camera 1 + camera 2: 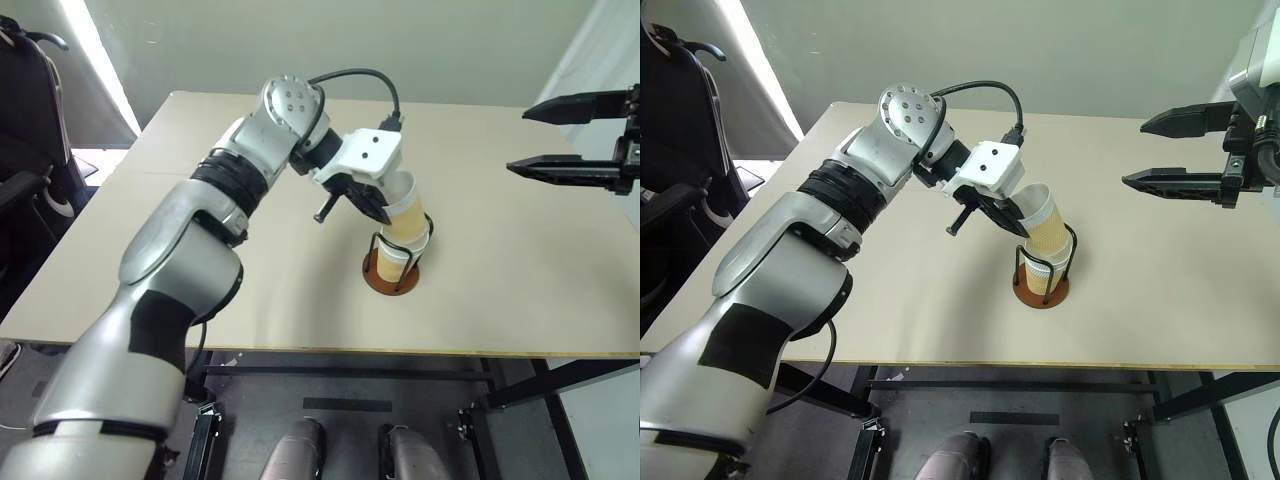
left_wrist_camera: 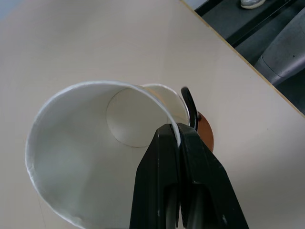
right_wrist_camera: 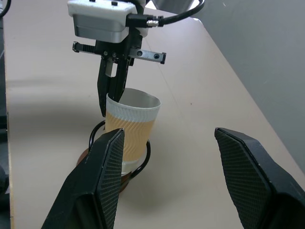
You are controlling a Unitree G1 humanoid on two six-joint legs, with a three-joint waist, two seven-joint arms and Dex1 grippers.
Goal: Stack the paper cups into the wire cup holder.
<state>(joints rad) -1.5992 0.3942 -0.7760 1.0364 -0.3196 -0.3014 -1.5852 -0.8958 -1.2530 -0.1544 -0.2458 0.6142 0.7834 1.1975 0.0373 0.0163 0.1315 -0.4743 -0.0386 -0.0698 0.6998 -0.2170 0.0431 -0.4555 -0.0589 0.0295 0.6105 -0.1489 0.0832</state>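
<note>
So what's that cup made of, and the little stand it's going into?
The cup looks like paper: matte white inside and rim, tan outside with a wavy ribbed pattern. The stand seems to be thin black wire loops, probably metal, on a round rust-brown base; whether that base is wood, cork or plastic I can't tell. The left tool pinching the cup's rim looks like black plastic.

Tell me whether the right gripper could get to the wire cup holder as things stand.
Probably not cleanly. The right gripper is open and raised to the side, but the left gripper pinches the top paper cup that leans in the wire cup holder, crowding it from above.
</note>
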